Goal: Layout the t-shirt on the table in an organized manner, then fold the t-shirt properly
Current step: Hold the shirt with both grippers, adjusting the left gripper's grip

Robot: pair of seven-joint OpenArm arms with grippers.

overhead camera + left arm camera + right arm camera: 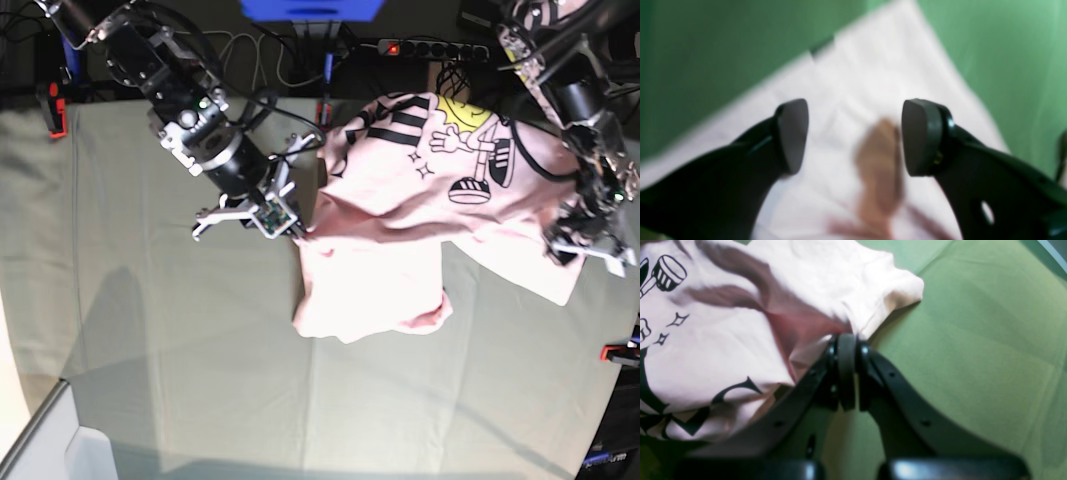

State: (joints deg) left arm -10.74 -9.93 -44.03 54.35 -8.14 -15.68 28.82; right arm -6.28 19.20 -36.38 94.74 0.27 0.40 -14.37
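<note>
Two claws, layout step: right claw (846,350) pinches the t-shirt (400,240) edge; left claw (855,136) gapes empty above it. Next: regrip, spread on counter (150,330).

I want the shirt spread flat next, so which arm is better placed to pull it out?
Probably the right: the right gripper is shut on the t-shirt edge, with bare table beside it. The left gripper hangs open above the cloth, holding nothing.

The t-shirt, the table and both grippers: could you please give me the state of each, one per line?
t-shirt: printed side up, crumpled, partly lifted, not folded.
table: green cloth lying flat, mostly bare.
right gripper: shut on the t-shirt's edge.
left gripper: open above the t-shirt, holding nothing.
</note>
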